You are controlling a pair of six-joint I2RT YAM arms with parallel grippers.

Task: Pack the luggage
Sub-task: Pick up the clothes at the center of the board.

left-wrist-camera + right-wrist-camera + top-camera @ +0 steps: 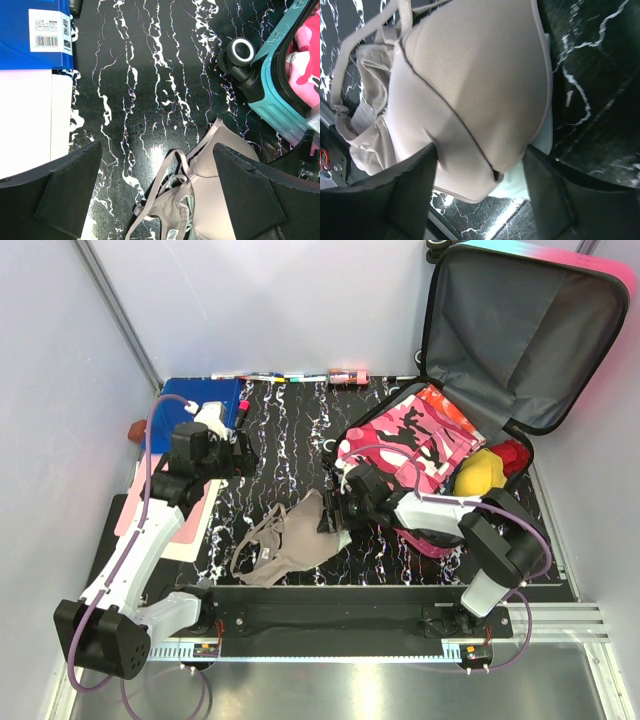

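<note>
The luggage (pixel 520 330) lies open at two o'clock, with pink clothes (pixel 420 435) and a yellow thing (pixel 480 472) already inside; a tan bra (pixel 285 545) waits on the surface at six o'clock; the right gripper (pixel 480 165) hugs its cup, pinching or not I cannot tell; the left gripper (pixel 157 190) is spread, empty.

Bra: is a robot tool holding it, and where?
The right tool straddles the bra at one cup's edge; whether it grips cannot be told. Left tool: empty.

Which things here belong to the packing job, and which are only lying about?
For the job: suitcase, beige bra, pink camouflage clothes, yellow item inside the case.
Lying about: blue folder, markers, pink sheet.
</note>
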